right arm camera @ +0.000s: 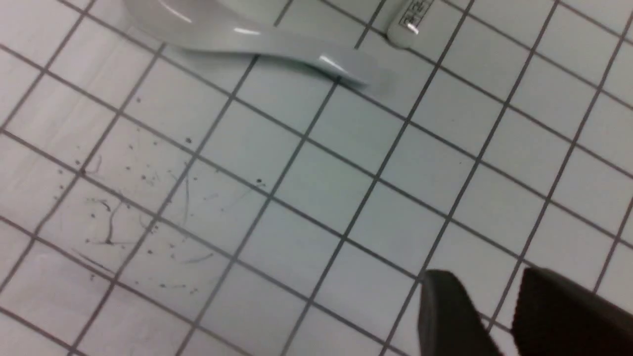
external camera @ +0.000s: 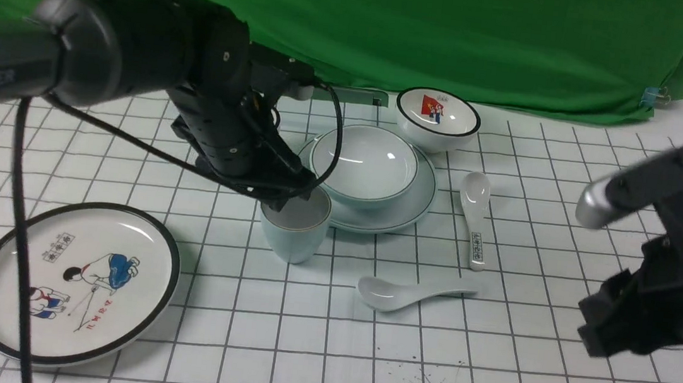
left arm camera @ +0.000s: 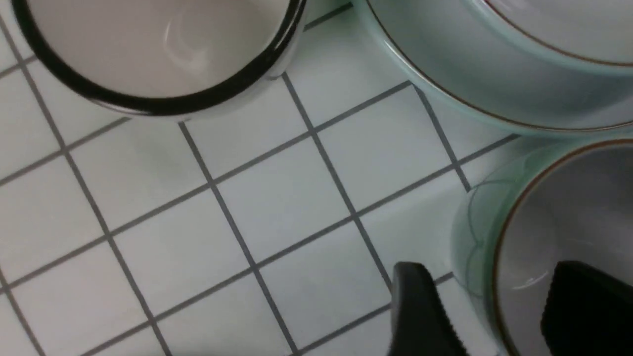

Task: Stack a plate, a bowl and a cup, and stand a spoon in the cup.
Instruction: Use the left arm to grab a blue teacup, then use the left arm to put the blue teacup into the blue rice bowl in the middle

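The pale blue-green bowl [external camera: 363, 165] sits in the matching plate [external camera: 406, 214] at the table's middle. The handleless cup [external camera: 293, 237] stands upright just front-left of the plate. My left gripper [external camera: 298, 194] is at its rim. In the left wrist view the left gripper [left arm camera: 489, 277] is open astride the wall of the cup [left arm camera: 568, 222], one finger outside, one inside, with the plate [left arm camera: 494, 106] and bowl [left arm camera: 568, 24] beyond. The plain spoon [external camera: 407, 293] [right arm camera: 247, 34] lies in front of the plate. My right gripper [external camera: 593, 329] [right arm camera: 499, 311] hovers right of the spoon, open and holding nothing.
A white spoon with writing [external camera: 475, 221] [right arm camera: 410, 20] lies right of the plate. A white black-rimmed bowl [external camera: 438, 119] stands behind it, and a cartoon plate [external camera: 75, 281] at front left. A white black-rimmed cup [left arm camera: 158, 49] stands near the left gripper. Green cloth [external camera: 397, 26] closes the back.
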### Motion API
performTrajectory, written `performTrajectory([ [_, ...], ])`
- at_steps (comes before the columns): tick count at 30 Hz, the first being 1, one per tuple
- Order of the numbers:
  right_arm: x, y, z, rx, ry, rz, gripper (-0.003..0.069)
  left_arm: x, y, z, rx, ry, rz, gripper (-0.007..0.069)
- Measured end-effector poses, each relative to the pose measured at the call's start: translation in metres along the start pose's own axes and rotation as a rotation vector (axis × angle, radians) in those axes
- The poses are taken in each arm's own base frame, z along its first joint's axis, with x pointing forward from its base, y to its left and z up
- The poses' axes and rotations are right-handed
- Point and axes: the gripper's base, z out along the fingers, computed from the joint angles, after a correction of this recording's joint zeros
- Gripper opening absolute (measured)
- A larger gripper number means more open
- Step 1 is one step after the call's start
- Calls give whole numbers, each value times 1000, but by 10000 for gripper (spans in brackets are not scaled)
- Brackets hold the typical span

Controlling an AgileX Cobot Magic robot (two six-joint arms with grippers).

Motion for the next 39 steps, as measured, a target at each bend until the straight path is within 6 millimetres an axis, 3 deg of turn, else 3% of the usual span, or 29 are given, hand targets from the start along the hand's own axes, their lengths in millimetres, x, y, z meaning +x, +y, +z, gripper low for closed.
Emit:
performTrajectory([
  [1,1,0,0,1,-5,1,242,0,0,1,0,0,0,247],
  [4,-1,0,-4,13,-72,4,242,-1,1,7,-5,-7,4,42],
  [6,-6,-1,-8,20,-105,4,242,-3,1,6,-6,-19,4,-3],
  [11,-12,-2,-12,27,-139,5,242,-15,0,-16,-2,-60,18,-11],
  [14,-12,-2,-12,27,-140,5,242,-40,-3,-52,21,-175,20,-11],
  [15,-12,-2,-12,27,-141,5,242,-42,-3,-54,27,-184,21,-11],
  [16,-12,-2,-12,27,-141,5,242,-58,-5,-72,41,-259,27,-11],
  [19,-12,-2,-12,27,-141,5,231,-78,-6,-81,53,-328,36,-11],
  [22,-12,-2,-12,27,-141,5,223,-94,-5,-66,60,-325,38,-11],
  [24,-12,-2,-12,27,-141,5,223,-102,-4,-42,68,-270,40,-11],
  [30,-12,-2,-12,27,-142,5,223,-107,-1,8,67,-149,25,-11],
  [39,-14,-3,-12,32,-162,5,223,-104,-1,32,73,-86,-44,-9],
])
